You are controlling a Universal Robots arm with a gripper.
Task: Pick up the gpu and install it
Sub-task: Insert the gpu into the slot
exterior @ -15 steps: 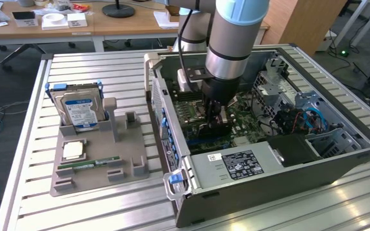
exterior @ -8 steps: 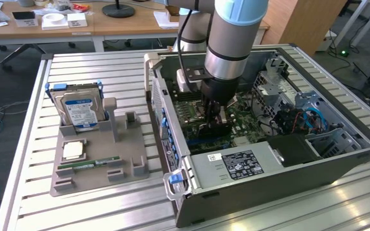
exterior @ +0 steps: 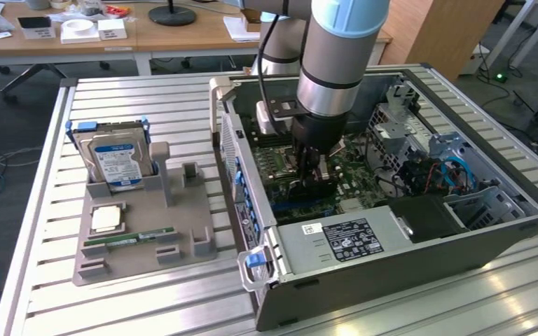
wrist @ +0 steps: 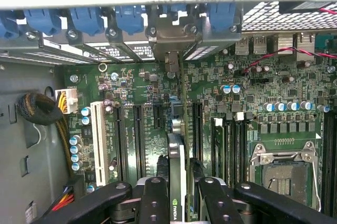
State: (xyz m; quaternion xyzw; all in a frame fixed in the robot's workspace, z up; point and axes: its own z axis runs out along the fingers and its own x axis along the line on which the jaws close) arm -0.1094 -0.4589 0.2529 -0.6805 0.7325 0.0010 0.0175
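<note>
The gpu (wrist: 178, 153) shows edge-on in the wrist view as a thin dark card, and my gripper (wrist: 180, 190) is shut on it, one black finger (wrist: 154, 192) on each side. Its silvery bracket end (wrist: 171, 63) reaches the rear slot openings of the open computer case (exterior: 344, 241). The card runs along the green motherboard (wrist: 142, 84) between the long black slots. Whether it sits in a slot I cannot tell. In the exterior view the gripper (exterior: 309, 175) reaches straight down into the case, with the dark gpu (exterior: 312, 187) below it against the board.
Blue retaining clips (wrist: 84, 19) line the case's rear wall. Memory sticks (wrist: 231, 145) and the CPU socket (wrist: 284, 169) lie beside the card. On the exterior view's left, a grey tray (exterior: 190, 241) holds a hard drive (exterior: 115, 157), a processor (exterior: 107, 218) and a green memory stick (exterior: 129, 239).
</note>
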